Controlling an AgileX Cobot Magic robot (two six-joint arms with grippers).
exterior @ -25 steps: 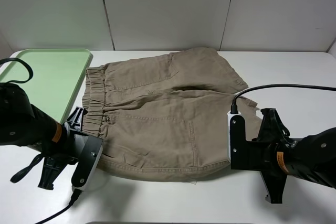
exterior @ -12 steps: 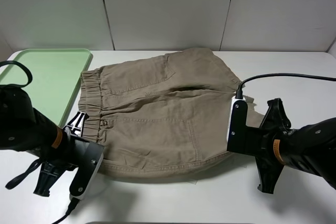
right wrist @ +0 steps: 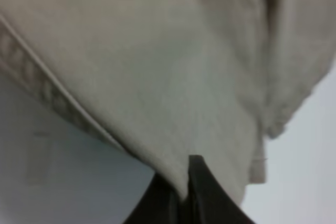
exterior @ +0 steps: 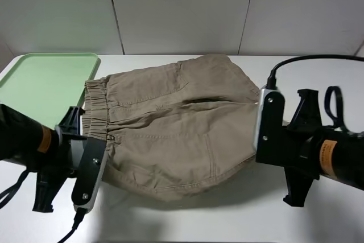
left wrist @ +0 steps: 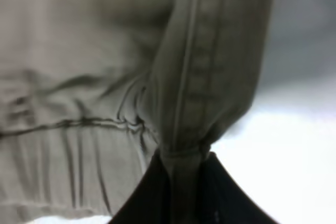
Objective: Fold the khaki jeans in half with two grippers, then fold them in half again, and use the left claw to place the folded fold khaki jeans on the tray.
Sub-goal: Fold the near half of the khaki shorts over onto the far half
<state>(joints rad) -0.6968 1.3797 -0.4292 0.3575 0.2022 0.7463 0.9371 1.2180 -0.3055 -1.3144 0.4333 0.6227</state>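
Exterior high view has the khaki shorts (exterior: 176,123) spread across the middle of the desk (exterior: 227,220), with the waistband end just beside the green tray (exterior: 40,83) and the leg hems toward the right. Their near edge looks raised, with a shadow under it, while the far half lies flat. The left arm (exterior: 23,143) is at the waistband corner and the right arm (exterior: 335,157) at the near leg hem. The left wrist view shows the left jaws squeezed on a bunched strip of stitched seam. The right wrist view shows the right jaws likewise pressed tight on a thin edge of cloth.

This reads as the first fold under way. The risk lies in those slim pinches: either could slip as the cloth's weight comes on, dropping a corner. If the arms carry over unevenly, the fold will land skewed. Whether both layers are caught I cannot tell; a single layer would leave the underside behind.
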